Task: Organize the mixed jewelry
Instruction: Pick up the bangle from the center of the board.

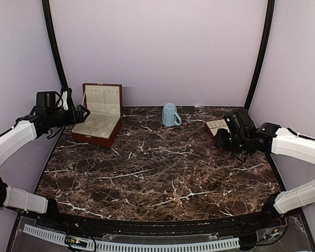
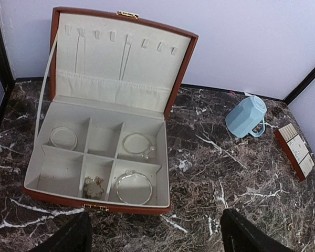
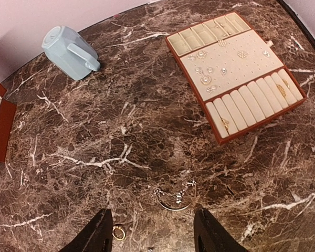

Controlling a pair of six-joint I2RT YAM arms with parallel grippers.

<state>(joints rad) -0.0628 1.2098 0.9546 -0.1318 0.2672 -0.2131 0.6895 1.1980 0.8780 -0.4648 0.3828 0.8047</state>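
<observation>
The worktop (image 1: pixel 157 173) looked like glossy dark marble; the box (image 2: pixel 179 73) had matt cream cloth lining; the mug (image 2: pixel 245 116) was smooth; the jewelry (image 3: pixel 178 197) glinted metallic.

Top external: high at the near edge, looking far, whole worktop (image 1: pixel 157 173).
Left wrist: near, over far-left box (image 2: pixel 147 68).
Right wrist: near, over right tray (image 3: pixel 247 65).
Shared: mug (image 1: pixel 170 115).

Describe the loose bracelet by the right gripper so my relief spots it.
Find the flat cream tray on the right of the table. On bare marble nearer the right gripper lies a thin silver bracelet with small charms. The gold ring beside it is much smaller.
</observation>
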